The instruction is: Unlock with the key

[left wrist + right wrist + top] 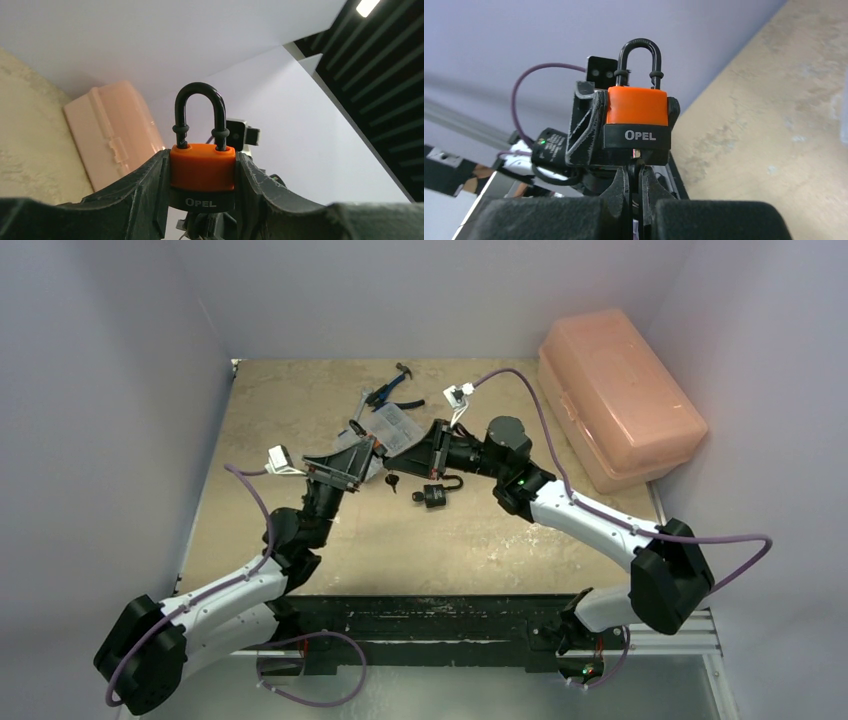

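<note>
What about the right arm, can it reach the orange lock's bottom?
Probably yes: the right gripper sits right at that end of the orange lock, clamped in the left gripper, nothing between them.

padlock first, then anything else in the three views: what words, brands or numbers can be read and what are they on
"OPEL": white letters on the black lower band of the orange padlock gripped by the left end effector; it reads in both wrist views.
Nothing else is readable: the second padlock on the table is too small in the top view, and the pink box shows no lettering.
</note>
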`<state>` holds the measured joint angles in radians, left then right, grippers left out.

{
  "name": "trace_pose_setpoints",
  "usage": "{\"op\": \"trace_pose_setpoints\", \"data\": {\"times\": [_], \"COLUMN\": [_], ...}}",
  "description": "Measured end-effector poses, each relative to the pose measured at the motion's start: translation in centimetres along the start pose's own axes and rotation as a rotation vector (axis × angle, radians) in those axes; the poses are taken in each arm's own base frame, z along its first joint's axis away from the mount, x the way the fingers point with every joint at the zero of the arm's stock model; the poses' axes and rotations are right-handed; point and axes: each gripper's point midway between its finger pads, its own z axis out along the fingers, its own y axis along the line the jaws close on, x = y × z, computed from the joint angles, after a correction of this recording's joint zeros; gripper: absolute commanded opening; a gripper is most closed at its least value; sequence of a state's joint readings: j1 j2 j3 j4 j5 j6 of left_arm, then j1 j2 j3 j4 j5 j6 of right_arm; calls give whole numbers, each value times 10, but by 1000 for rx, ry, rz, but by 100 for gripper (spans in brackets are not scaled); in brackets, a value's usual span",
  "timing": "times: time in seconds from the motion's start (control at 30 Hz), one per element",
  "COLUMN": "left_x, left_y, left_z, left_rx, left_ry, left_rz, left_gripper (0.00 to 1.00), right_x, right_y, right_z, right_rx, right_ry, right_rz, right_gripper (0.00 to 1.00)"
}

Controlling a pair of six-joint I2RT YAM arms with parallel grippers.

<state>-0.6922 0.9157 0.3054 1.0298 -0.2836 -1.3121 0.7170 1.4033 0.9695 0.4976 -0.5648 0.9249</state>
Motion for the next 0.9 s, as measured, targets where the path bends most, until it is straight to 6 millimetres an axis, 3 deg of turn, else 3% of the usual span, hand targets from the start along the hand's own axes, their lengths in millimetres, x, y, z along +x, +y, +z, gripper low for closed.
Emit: {"op": "trace_pose_setpoints", "data": {"times": [0.33,0.6,0.83,0.9], "left_x": [7,10,17,28], "left_y": [-60,-67,-58,-55], "left_z": [-3,-6,-6,-9], "left_rx": [224,250,218,216], "left_ry": [68,96,134,187], "left_rz": [67,134,175,180], "left_gripper": [0,0,0,0], "right_x": [-9,-7,-3,2], "right_y": [51,55,42,39], "right_z": [-11,-15,-16,-16], "right_rx": [-224,-236,-152,-127], "right_ry": [-7,4,28,49], "right_rz": [-34,-85,-120,-120], "right_gripper": [0,0,37,45]}}
